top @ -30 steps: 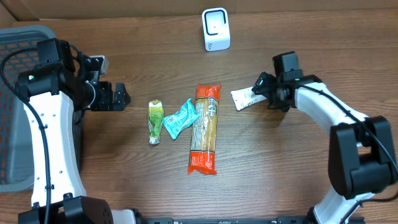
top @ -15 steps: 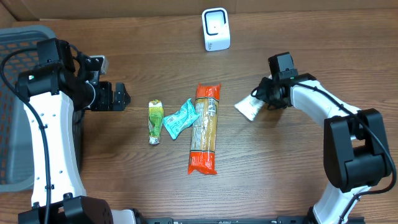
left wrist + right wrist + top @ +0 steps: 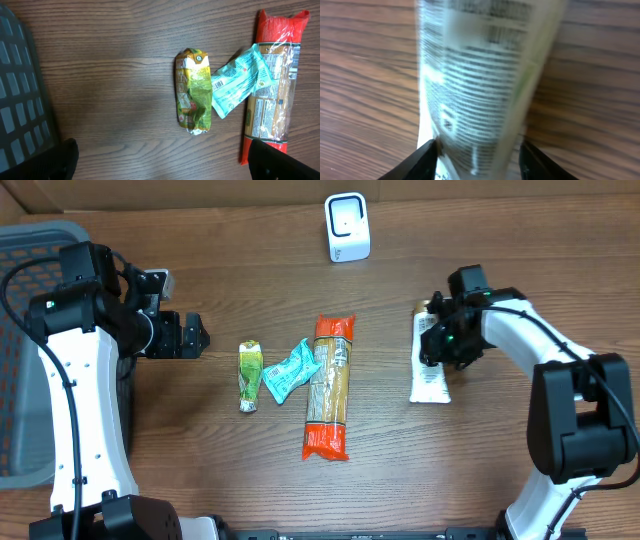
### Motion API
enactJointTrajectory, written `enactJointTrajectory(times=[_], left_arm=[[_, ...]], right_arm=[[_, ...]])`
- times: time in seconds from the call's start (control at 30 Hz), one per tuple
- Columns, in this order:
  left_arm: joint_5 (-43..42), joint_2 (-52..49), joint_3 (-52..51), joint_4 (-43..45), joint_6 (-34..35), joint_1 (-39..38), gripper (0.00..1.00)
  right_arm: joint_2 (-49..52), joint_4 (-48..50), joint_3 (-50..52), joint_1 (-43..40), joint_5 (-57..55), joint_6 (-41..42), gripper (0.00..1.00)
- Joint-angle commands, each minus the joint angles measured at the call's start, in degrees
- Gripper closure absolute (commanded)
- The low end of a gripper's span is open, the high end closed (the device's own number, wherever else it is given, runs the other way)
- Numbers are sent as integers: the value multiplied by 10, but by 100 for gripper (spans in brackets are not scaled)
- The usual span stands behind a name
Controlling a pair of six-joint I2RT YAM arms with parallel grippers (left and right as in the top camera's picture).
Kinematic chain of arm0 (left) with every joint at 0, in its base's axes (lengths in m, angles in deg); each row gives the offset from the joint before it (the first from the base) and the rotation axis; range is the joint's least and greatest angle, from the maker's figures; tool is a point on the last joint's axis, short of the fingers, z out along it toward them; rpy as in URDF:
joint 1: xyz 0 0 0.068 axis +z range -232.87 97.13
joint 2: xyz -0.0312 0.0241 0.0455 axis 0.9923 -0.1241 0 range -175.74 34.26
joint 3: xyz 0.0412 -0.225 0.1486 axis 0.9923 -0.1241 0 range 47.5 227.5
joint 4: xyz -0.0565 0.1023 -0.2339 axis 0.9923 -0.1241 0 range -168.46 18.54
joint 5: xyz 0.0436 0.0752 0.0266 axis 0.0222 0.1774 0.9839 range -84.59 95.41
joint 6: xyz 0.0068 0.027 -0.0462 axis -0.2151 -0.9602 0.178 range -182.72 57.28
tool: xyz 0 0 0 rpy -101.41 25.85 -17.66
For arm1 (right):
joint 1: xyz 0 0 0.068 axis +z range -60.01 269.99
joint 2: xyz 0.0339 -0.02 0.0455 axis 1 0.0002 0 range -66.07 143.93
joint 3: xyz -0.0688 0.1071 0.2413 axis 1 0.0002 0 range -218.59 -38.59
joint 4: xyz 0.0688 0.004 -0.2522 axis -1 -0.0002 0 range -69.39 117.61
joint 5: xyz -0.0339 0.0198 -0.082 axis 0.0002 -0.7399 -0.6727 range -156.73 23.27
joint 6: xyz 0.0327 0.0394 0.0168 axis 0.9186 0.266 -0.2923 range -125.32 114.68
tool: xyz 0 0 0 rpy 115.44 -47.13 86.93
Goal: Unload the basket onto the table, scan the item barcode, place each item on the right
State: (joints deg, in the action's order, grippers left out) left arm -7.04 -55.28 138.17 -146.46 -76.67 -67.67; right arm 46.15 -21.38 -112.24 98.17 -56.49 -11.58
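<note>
**newbie_q:** anyone seeing where the tube [image 3: 430, 380] is sitting rn?

**armwatcher:** yep. Going big to small on the table [image 3: 200, 470]: the gray basket [image 3: 22, 380] is sitting way left of the pasta [image 3: 328, 385]. The tube is lying flat, well right of the pasta. The scanner [image 3: 347, 227] is standing behind the pasta. The teal pack [image 3: 288, 370] is touching the pasta's left edge, and the green pack [image 3: 249, 375] is lying a bit further left.

**newbie_q:** and the grippers?

**armwatcher:** right gripper [image 3: 480, 155] is straddling the tube's far half. Can't tell if it's actually squeezing. Left gripper [image 3: 193, 335] is hanging wide open, left of the pasta, holding nothing.
</note>
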Motion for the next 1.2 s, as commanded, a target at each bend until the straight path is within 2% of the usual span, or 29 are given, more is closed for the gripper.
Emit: enactJointTrajectory(times=[0.0, 0.07, 0.13, 0.2, 0.5, 0.73, 0.83, 0.9, 0.93, 1.03, 1.1, 1.17], left_arm=[[-9, 4, 2, 1, -13, -1, 0], [-9, 4, 2, 1, -13, -1, 0], [-9, 4, 2, 1, -13, -1, 1], [-9, 4, 2, 1, -13, -1, 0], [-9, 4, 2, 1, -13, -1, 0], [-9, 4, 2, 1, -13, -1, 0], [-9, 4, 2, 1, -13, -1, 0], [-9, 4, 2, 1, -13, -1, 0], [-9, 4, 2, 1, -13, -1, 1], [-9, 4, 2, 1, -13, -1, 0], [-9, 4, 2, 1, -13, -1, 1], [-9, 4, 2, 1, -13, -1, 0]], right_arm=[[16, -18, -28, -44, 17, -29, 33], [16, -26, -34, -71, 83, -14, 23], [17, -34, -32, -110, 197, -13, 21], [17, -36, -29, -127, 235, -13, 21], [18, 25, 31, -104, 219, -50, 20], [18, 71, 84, -54, 148, -43, 23], [18, 78, 97, -33, 118, -19, 33], [18, 78, 103, -24, 83, 25, 54], [18, 78, 105, -22, 78, 47, 69], [18, 82, 113, -21, 78, 85, 77], [18, 87, 114, -21, 84, 97, 96], [16, 90, 112, -22, 114, 97, 96]])
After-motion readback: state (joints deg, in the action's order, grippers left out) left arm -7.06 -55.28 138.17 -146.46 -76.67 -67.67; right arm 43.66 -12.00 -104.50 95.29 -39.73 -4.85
